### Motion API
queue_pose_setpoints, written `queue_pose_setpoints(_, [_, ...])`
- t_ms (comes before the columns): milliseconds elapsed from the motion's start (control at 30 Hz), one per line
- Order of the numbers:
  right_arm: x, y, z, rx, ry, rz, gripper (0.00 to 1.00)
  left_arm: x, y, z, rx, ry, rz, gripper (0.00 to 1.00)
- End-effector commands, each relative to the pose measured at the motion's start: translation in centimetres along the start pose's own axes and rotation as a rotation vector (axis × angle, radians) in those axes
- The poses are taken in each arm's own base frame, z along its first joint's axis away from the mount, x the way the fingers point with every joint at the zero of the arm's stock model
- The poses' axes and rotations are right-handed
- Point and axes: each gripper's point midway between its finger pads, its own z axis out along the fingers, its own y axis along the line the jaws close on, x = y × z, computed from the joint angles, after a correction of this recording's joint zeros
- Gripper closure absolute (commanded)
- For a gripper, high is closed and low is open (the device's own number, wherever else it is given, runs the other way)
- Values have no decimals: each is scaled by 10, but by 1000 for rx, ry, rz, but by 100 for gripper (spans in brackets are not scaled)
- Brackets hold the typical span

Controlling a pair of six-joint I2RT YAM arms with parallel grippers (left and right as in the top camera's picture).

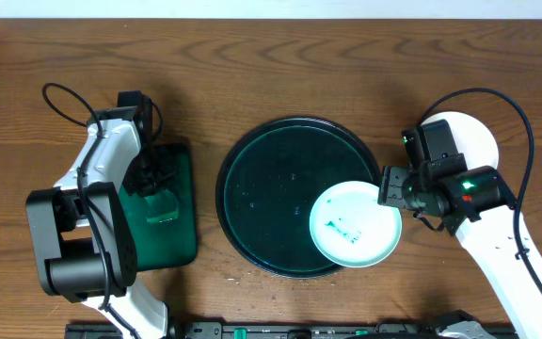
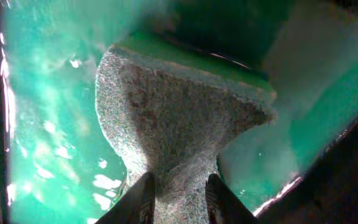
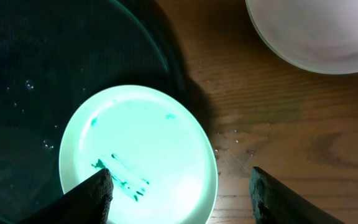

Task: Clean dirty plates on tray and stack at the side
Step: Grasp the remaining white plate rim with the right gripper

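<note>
left gripper [image 2: 182, 200]: clamped on sponge [image 2: 179, 118]
right gripper [image 3: 180, 183]: spread wide over smeared plate [image 3: 138, 149]
care: we'd seat its rim squarely between fingers — then pinch

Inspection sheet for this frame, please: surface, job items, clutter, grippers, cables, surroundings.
Surface: wooden table, a few droplets beside the mint plate.
Job's things: round tray wet; mint plate, green-smeared, lying across its right rim; pale plate off the tray at right.
Clutter: nothing seen.
Grippers: left gripper pinches sponge in rectangular tray; right gripper open, straddling the mint plate's edge, holding nothing.
Cables: black cable loops by each arm.
Surroundings: pale wall strip along top.
</note>
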Motion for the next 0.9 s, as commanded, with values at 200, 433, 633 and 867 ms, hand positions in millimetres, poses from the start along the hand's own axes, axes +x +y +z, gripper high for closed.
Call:
queue_pose_setpoints(200, [0, 4, -2, -5, 1, -45, 32, -4, 1, -11, -5, -23, 18, 90])
queue_pose_setpoints(433, [5, 1, -2, 4, 20, -46, 30, -4, 4, -9, -22, -21, 15, 74])
queue_pose_setpoints(633, [9, -1, -2, 11, 36, -48, 30, -3, 4, -8, -23, -18, 16, 64])
queue_pose_setpoints(867, [12, -2, -2, 17, 47, -49, 30, 0, 5, 0, -32, 3, 17, 64])
